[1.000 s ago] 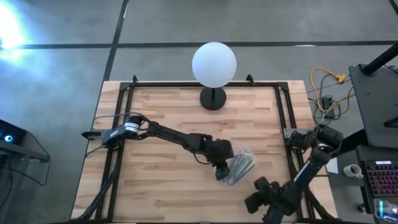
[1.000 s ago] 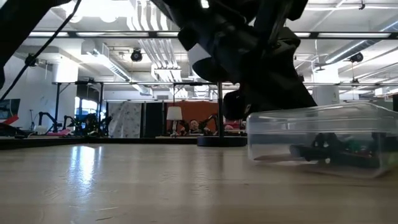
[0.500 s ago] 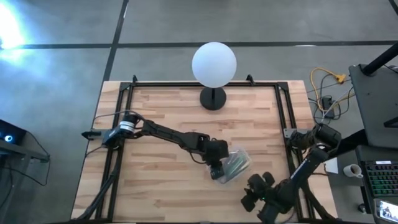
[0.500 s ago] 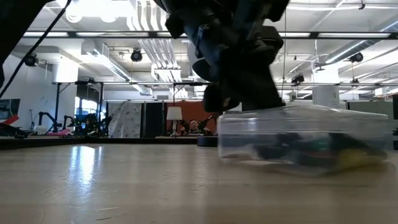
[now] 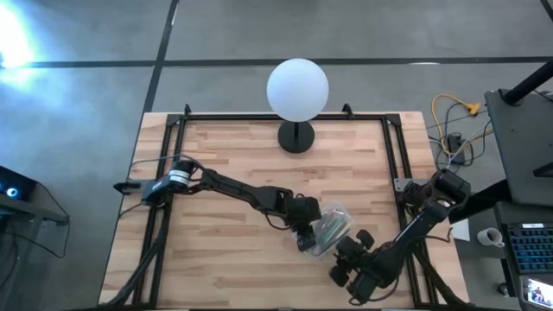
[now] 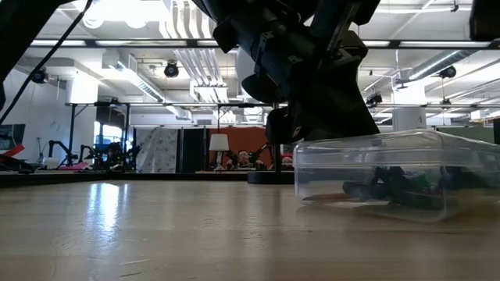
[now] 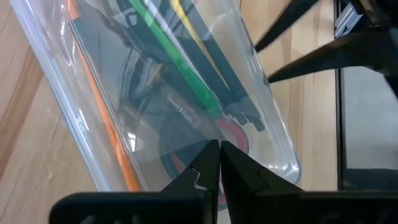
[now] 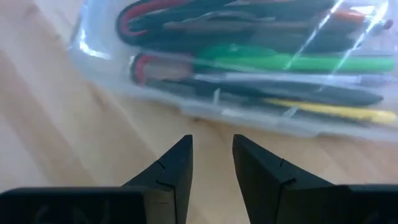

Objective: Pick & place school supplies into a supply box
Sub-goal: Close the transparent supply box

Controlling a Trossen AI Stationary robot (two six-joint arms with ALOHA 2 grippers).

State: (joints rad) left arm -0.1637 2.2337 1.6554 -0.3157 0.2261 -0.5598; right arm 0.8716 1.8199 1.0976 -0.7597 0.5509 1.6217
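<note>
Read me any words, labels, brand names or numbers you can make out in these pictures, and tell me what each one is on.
None can be read.
A short line of pale print shows on a dark item inside the supply box in the left wrist view: too small and blurred to read.
The green pen, the yellow pencil and the scissors show no legible marks.
The globe lamp and the table carry no text.

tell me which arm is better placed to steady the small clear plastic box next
Left, probably. The left gripper sits shut right over the small clear plastic box holding the pens and scissors, while the right gripper is open beside it, a short gap away.
</note>
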